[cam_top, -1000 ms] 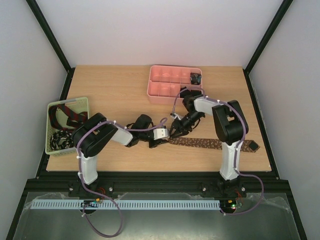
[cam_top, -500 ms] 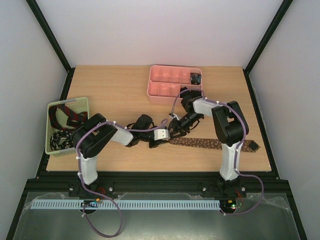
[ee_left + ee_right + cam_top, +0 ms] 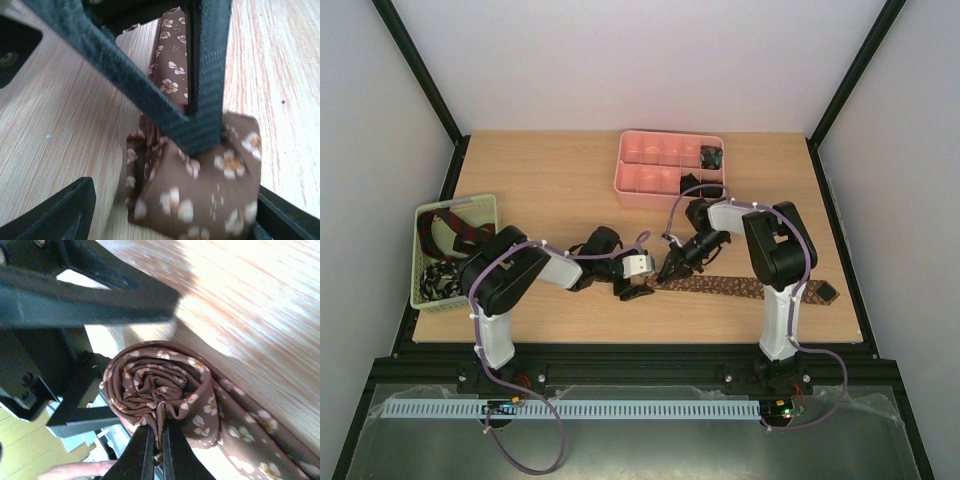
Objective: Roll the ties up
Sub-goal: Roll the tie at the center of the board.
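Because the left gripper (image 3: 642,289) stands with its jaws wide apart, one finger on either side of the small coil (image 3: 200,190) without pressing it, the only hold on the brown tie (image 3: 730,286) is that of the right gripper (image 3: 156,440). Its fingers are pinched tight on a fold at the coil's edge. The coil rests on the table (image 3: 540,190) between the two grippers, toward the near edge, and the rest of the tie runs flat to the right past the right arm, so most of the rolling looks undone. The likely trouble is slack: with nothing squeezing the wraps, they may spring loose, or a tug from the pinch may drag the core out sideways. Further back on the left, the pale green basket (image 3: 455,202) holds other ties (image 3: 460,230), unrolled. At the far edge, the pink tray (image 3: 665,190) keeps a few dark coils (image 3: 711,157) in its right-hand compartments.
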